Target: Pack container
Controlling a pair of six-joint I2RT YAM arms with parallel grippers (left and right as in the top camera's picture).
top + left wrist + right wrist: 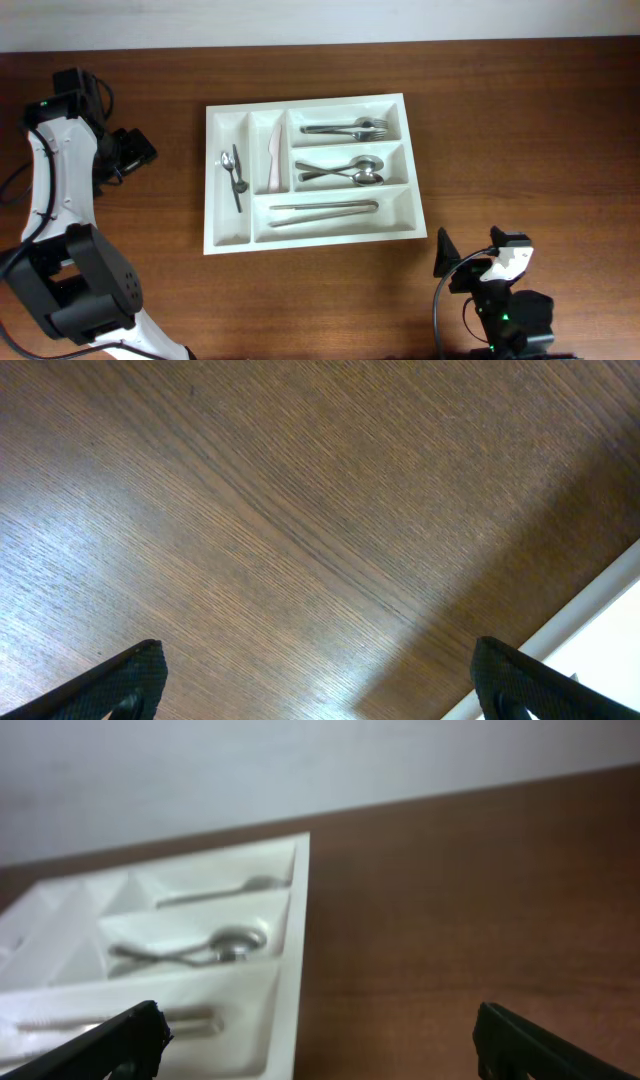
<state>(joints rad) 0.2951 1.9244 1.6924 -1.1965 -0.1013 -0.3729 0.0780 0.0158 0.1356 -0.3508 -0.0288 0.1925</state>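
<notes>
Container (228, 228) holds cutlery (340, 128) in all five compartments; nothing loose seen on bench (500, 120). Left hand (320, 685) and right hand (315, 1045) both wide, empty. Packing judged complete; no further grasp called for.

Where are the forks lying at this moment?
In the overhead view the forks lie in the top long compartment of the container, on its right side, directly above the spoons.

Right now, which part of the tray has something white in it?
The second narrow slot from the left: its knife is white, while the tray's other four parts hold silvery cutlery.
</notes>
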